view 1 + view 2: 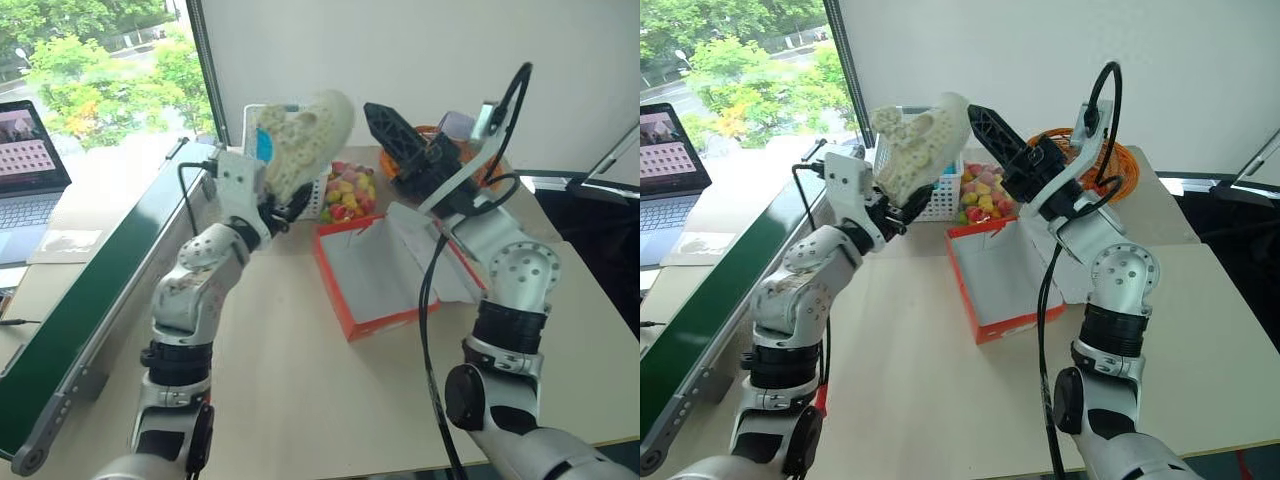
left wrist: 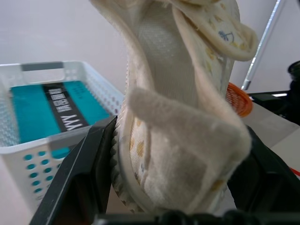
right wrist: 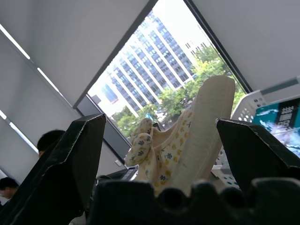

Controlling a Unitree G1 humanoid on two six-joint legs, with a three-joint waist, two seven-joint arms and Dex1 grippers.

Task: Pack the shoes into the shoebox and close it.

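Above the tabletop (image 1: 300, 390), one shoe (image 1: 300, 140) is held up in the air by the left gripper (image 1: 280, 205), whose two black fingers (image 2: 79, 178) are clenched on its heel end, the toe pointing up and toward the right arm; the shoe is cream, perforated, with small printed flowers on its outer fabric. One shoe can be counted in these pictures. The right gripper (image 1: 995, 130) hangs just beside the shoe's toe, its two fingers spread wide with nothing between them, and the right wrist view shows the shoe standing in the gap beyond them without touching either finger (image 3: 75, 154). One shoebox (image 1: 375, 275) lies open on the tabletop below and between the two arms, red-orange outside and white within, with white paper at its right side; no shoe is in the part of it that can be seen. Behind it stand two baskets: one white lattice basket (image 2: 56, 140) holding one blue box (image 2: 51, 112), and one orange wicker basket (image 1: 1110, 160); a heap of small coloured pieces (image 1: 348, 192) sits between them. One laptop (image 1: 25, 170) stands open at the far left, beside a long green strip (image 1: 90, 300).
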